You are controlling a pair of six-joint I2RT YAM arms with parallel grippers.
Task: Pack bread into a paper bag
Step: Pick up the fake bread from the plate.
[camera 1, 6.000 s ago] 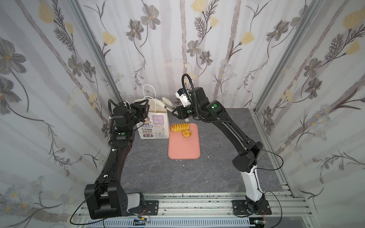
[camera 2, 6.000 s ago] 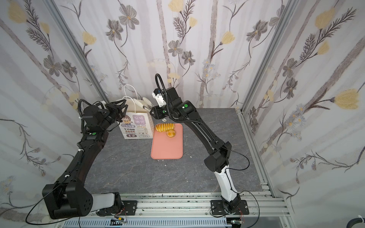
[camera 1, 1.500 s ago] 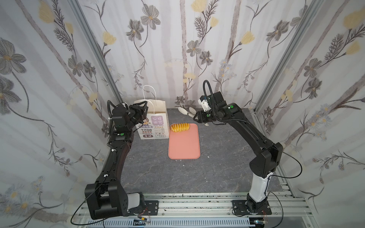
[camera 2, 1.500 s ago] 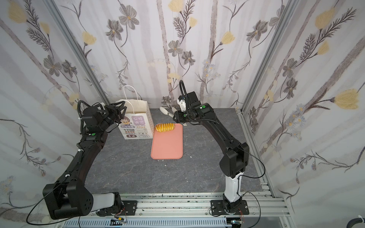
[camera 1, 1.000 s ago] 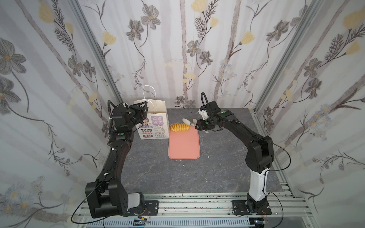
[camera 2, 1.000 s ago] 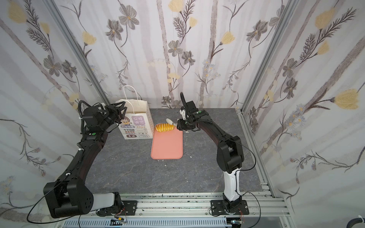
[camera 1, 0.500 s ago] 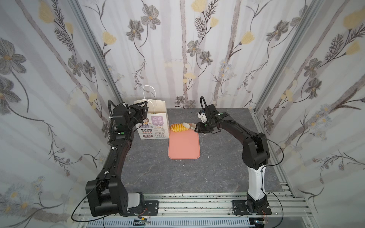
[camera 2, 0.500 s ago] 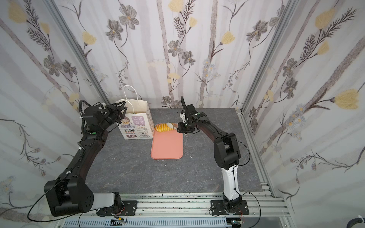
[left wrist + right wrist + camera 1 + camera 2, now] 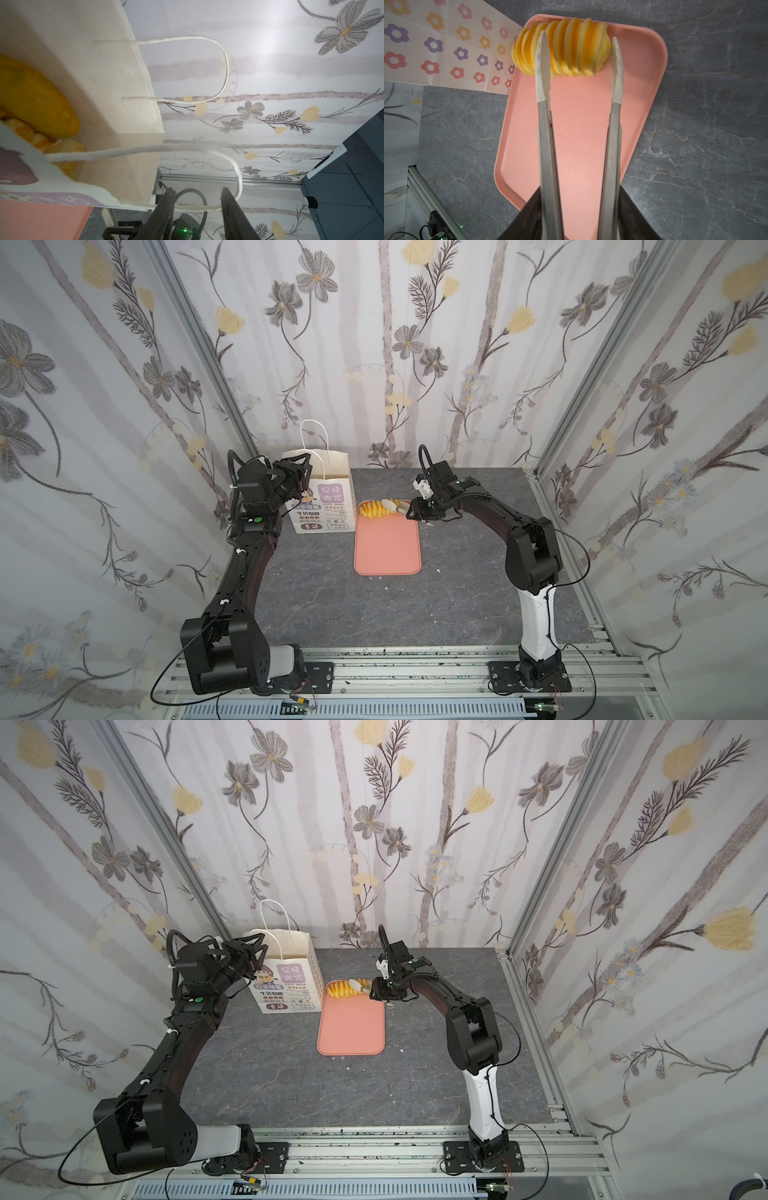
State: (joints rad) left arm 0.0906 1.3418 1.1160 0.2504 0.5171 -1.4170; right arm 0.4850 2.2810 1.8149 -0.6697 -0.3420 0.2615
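The right gripper (image 9: 417, 511) clamps tongs (image 9: 614, 124), tips parted at the ridged loaf (image 9: 560, 46) on the pink tray (image 9: 571, 135), just beside the paper bag (image 9: 324, 506). The left gripper (image 9: 196, 209) has its jaws apart, with a cord handle (image 9: 145, 148) lying across them.

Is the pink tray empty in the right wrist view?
No: one ridged loaf lies on the pink tray, at the end beside the paper bag.

Paper bag (image 9: 286, 986) txt: "保持微笑", "KEEP SMILE".
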